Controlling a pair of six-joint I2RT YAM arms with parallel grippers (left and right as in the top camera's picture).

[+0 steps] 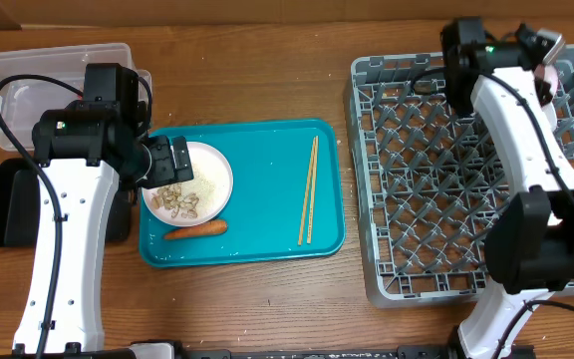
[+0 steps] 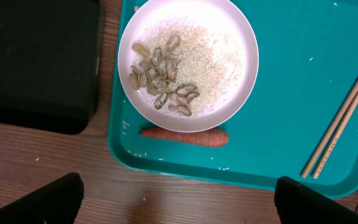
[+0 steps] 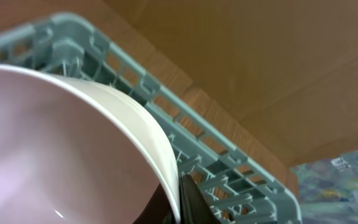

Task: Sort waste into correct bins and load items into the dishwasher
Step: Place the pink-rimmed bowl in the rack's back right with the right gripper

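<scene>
- Left fingers [image 2: 50,198] spread wide and empty, over the counter [image 2: 42,163] at the lower frame edge.
- White-pink plate [image 2: 244,37] sits left on the teal tray [image 2: 278,74] and holds peanut shells [image 2: 160,81] and rice grains [image 2: 213,59].
- Carrot [image 2: 185,135] lies just below the plate.
- Chopsticks [image 1: 308,189] lie on the tray, right of centre.
- Right fingers [image 3: 191,202] clamp the pink bowl [image 3: 55,143] by its rim over the grey dish rack [image 1: 446,199], upper right.
- Clear tub [image 1: 38,70] is upper left, with the black tray [image 1: 8,204] below it.
</scene>
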